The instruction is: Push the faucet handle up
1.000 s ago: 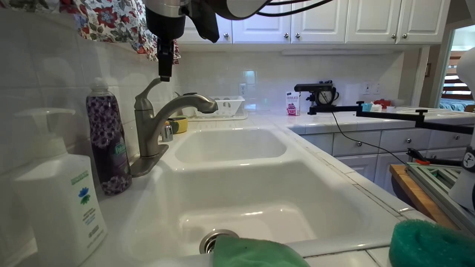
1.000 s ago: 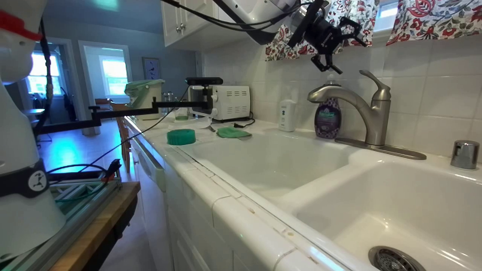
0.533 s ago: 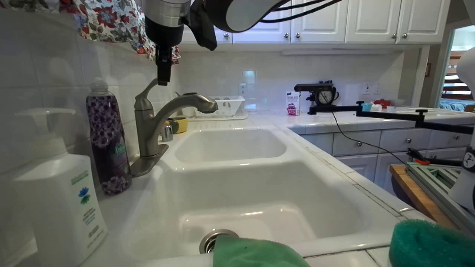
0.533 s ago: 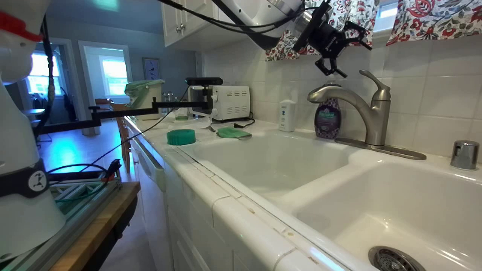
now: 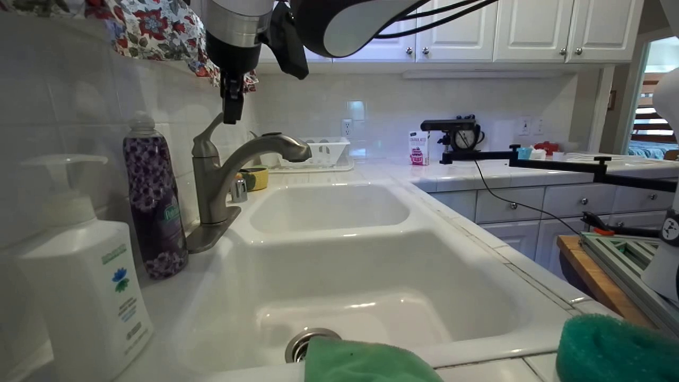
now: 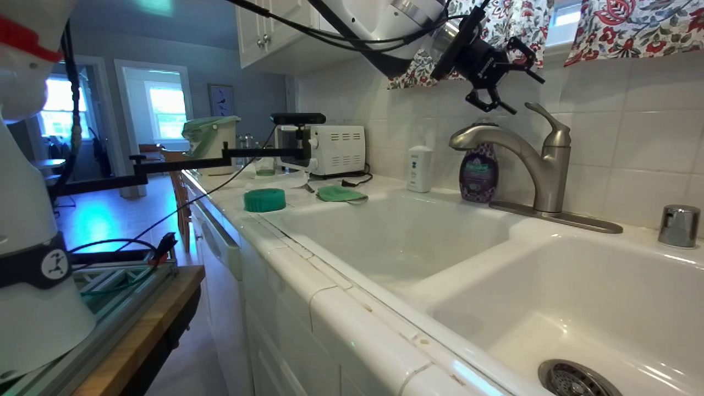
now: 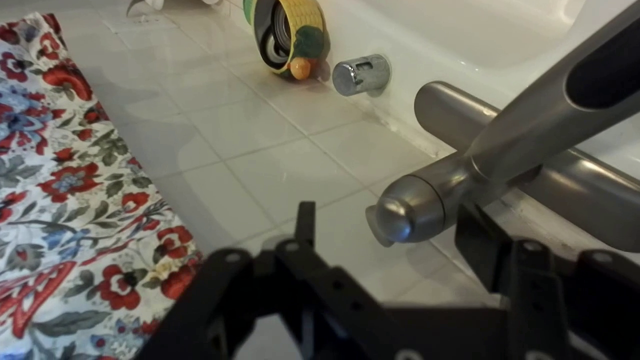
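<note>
A white double sink [image 6: 467, 269] takes up the lower right of the frame in an exterior view, set into a tiled surface [image 6: 300, 275] whose edge runs diagonally through the lower middle. The robot arm [image 6: 410, 25] reaches in from the top of both exterior views. A floral curtain [image 7: 95, 200] covers the left side of the wrist view. The brushed metal faucet [image 6: 553, 170] stands upright right of centre in an exterior view, its spout arching to the left. The black tool [image 6: 529, 98] hangs tilted in the upper right, released, its fingers spread wide apart. Left of the faucet stands a purple soap bottle [image 6: 478, 170], and farther left a white pump bottle [image 6: 419, 168]. A chrome cap [image 6: 678, 226] sits at the far right. The faucet handle [image 6: 551, 120] tops the faucet's column, slanting to the upper left, its tip near the fingertips with a slight gap showing.
</note>
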